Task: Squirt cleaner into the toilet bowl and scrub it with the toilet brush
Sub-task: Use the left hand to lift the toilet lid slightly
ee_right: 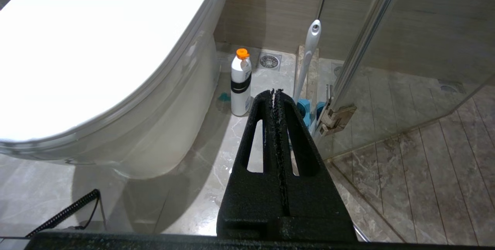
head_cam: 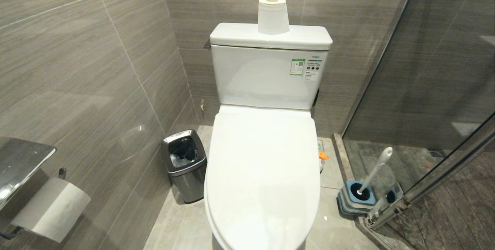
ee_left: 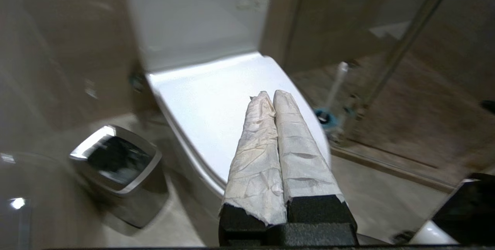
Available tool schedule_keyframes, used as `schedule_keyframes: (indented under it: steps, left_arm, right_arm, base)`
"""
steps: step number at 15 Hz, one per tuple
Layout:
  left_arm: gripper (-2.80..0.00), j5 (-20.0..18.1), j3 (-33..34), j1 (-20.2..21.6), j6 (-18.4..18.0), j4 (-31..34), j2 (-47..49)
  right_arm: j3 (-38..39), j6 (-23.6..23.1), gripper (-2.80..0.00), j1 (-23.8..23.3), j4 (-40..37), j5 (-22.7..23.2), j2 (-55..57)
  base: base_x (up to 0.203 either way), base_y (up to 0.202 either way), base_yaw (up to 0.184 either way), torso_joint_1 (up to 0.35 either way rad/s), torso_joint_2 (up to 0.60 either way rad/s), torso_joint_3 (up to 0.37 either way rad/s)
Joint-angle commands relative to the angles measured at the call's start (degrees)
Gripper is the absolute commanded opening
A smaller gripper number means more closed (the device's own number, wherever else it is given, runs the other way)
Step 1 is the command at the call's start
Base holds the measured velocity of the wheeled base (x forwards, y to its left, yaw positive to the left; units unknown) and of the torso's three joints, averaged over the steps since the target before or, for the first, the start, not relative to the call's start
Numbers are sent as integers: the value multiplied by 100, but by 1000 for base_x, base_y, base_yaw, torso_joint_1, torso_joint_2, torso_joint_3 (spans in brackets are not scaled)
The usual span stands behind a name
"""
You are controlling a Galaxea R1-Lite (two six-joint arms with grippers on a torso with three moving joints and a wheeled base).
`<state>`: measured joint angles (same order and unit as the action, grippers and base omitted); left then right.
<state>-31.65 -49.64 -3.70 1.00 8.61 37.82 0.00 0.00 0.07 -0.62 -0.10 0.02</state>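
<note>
The white toilet's lid (head_cam: 263,172) is down, so the inside of the toilet bowl (ee_right: 181,126) is hidden. Standing in its blue holder (head_cam: 357,196) by the glass door is the toilet brush (head_cam: 377,168), its white handle leaning. A white cleaner bottle (ee_right: 241,83) with an orange cap stands on the floor between toilet and brush, with a teal spot (ee_right: 223,96) beside it. My left gripper (ee_left: 269,94), fingers wrapped in white tape, is shut and empty pointing toward the lid. My right gripper (ee_right: 274,91) is shut and empty, low beside the toilet. Neither arm shows in the head view.
A small steel bin (head_cam: 185,165) stands left of the toilet. A paper roll (head_cam: 273,16) sits on the tank. A paper holder (head_cam: 50,209) juts from the left wall. The glass shower door (head_cam: 425,87) and its hinge (ee_right: 335,116) bound the right side.
</note>
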Motion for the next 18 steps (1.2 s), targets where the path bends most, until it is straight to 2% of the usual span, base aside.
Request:
schedule_keyframes:
  steps: [1, 6, 7, 9, 10, 12, 14, 16, 18]
  left_arm:
    - [-280, 41, -146, -526, 300, 49, 1157]
    - [-280, 424, -72, -826, 652, 477, 2644]
    - [-280, 430, -49, -973, 916, 496, 2870]
    - [-280, 382, 65, -1375, 1774, 488, 3172]
    - [-280, 360, 226, -1544, 2031, 471, 3248]
    - [-280, 219, 517, -1610, 2173, 286, 3474]
    - [-280, -28, 889, -1469, 2187, -359, 3858]
    - [-280, -88, 1379, -1371, 2190, -1518, 4311]
    - [-280, -101, 1739, -1236, 2197, -2356, 4799]
  right_arm:
    - [9, -9, -280, 1, 0, 1, -3]
    - [9, 0, -280, 8, 0, -8, -4]
    - [9, 0, -280, 1, 0, 1, -2]
    - [0, -9, -280, 1, 9, 1, -2]
    - [9, -16, -280, 2, 9, 1, -11]
    - [2, -17, -280, 1, 9, 1, -7]
    - [9, -9, -280, 1, 9, 1, -2]
    - [9, -18, -280, 1, 9, 1, -2]
    - [9, -9, -280, 1, 9, 1, -2]
  base:
    - [0, 0, 0, 0, 0, 0]
    - [0, 0, 0, 0, 0, 0]
    - [0, 0, 0, 0, 0, 0]
    - [0, 0, 0, 0, 0, 0]
    - [0, 0, 0, 0, 0, 0]
    - [0, 0, 0, 0, 0, 0]
    - [0, 0, 0, 0, 0, 0]
    - [0, 0, 0, 0, 0, 0]
    - [0, 0, 0, 0, 0, 0]
